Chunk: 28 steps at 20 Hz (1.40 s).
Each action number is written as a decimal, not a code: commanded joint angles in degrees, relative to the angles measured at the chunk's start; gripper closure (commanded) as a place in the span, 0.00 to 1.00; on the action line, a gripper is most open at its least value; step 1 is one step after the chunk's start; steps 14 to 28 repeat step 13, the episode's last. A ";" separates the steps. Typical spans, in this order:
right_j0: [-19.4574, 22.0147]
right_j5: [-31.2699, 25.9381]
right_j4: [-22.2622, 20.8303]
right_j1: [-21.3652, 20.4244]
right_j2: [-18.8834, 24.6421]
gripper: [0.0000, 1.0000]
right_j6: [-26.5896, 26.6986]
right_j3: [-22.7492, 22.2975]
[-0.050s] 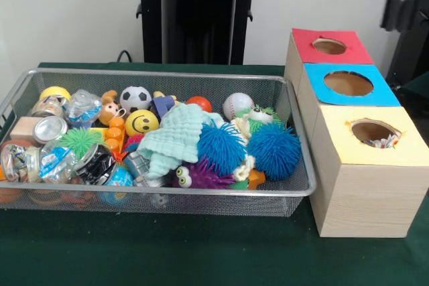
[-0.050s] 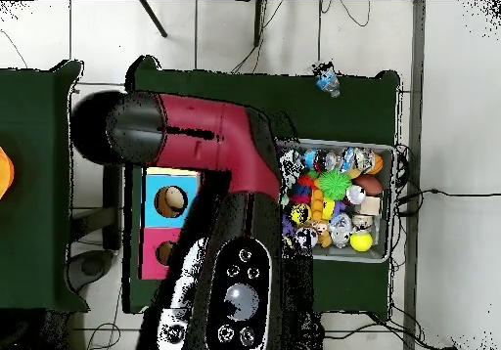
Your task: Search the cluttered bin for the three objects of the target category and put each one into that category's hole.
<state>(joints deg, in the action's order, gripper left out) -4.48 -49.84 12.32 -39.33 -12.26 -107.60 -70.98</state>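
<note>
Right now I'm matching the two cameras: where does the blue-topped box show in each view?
Front view: the blue-topped box sits at right, the middle of the three-box row.
Overhead view: it lies left of centre, partly under the arm.
Shared landmark: the wire bin beside the boxes.

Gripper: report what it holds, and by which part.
It holds nothing. The front view shows the empty gripper at upper right; overhead, the red arm hides it.

Green table cloth [image 1: 167, 252]; crushed bottle [image 2: 328, 80] on far table edge
</note>
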 commanded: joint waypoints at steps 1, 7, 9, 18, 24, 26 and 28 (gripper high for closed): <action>8.13 5.98 -3.20 1.44 8.36 1.00 7.94 -12.29; 11.26 7.91 -6.25 1.08 10.03 1.00 8.55 -13.53; 11.80 8.43 -7.09 1.10 10.65 1.00 7.99 -13.91; 12.39 8.02 -7.96 1.28 12.02 1.00 6.23 -14.73; 12.39 8.02 -7.96 1.28 12.02 1.00 6.23 -14.73; 12.39 8.02 -7.96 1.28 12.02 1.00 6.23 -14.73; 12.39 8.02 -7.96 1.28 12.02 1.00 6.23 -14.73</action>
